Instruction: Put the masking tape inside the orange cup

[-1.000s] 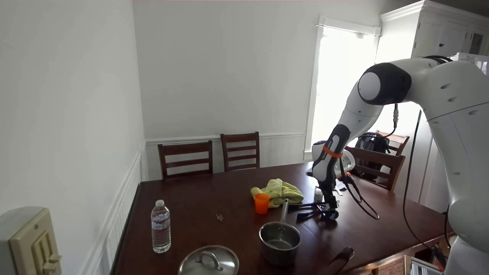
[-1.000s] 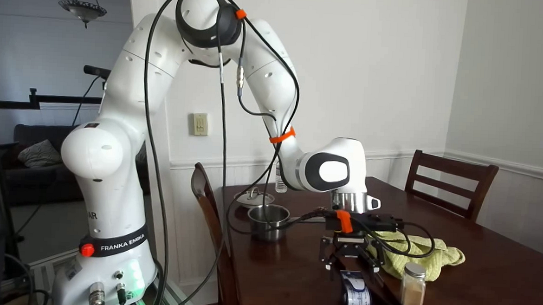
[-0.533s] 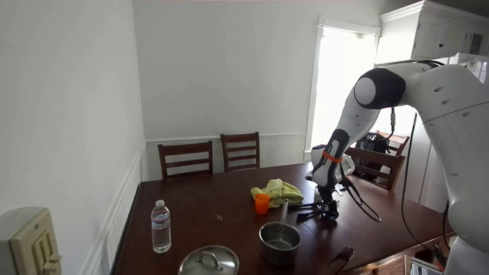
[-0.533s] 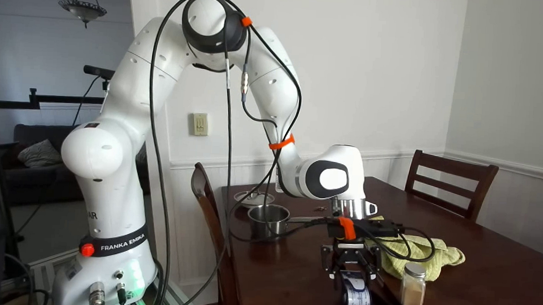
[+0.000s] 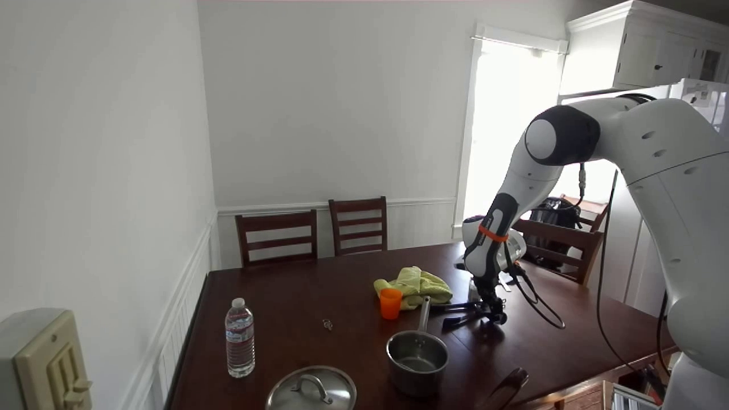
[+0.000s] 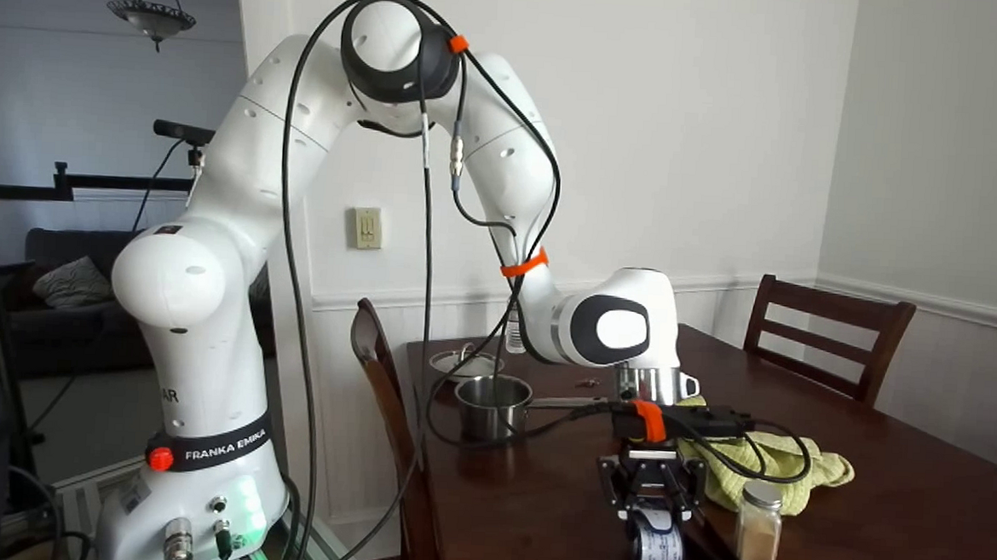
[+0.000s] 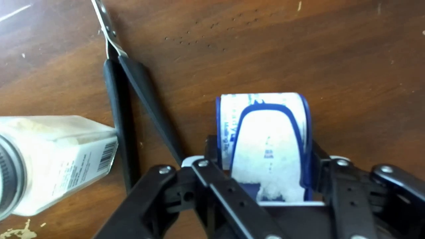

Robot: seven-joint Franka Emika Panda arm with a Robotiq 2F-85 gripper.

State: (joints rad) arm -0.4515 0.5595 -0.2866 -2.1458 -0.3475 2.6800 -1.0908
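The masking tape [image 7: 269, 132], a roll in a blue and white dispenser, sits between the two fingers of my gripper [image 7: 265, 157] in the wrist view. Both fingers press against its sides, so the gripper is shut on it. In an exterior view the tape [image 6: 658, 542] looks to be resting on the table, directly below the gripper [image 6: 655, 517]. The small orange cup [image 5: 390, 303] stands upright in an exterior view, some way from the gripper [image 5: 492, 316], in front of the yellow-green cloth. The cup is hidden behind the arm in an exterior view.
Black-handled tongs [image 7: 121, 96] and a jar [image 7: 63, 159] lie and stand close beside the gripper. The steel pot [image 5: 417, 360], with its handle toward the cloth [image 5: 421, 283], is near the cup. A lid [image 5: 312, 392] and a water bottle [image 5: 240, 339] are farther off.
My gripper has come down slightly, and its fingers have moved inward from wide apart onto the tape. The tape has stayed in almost the same place. The cup has not moved.
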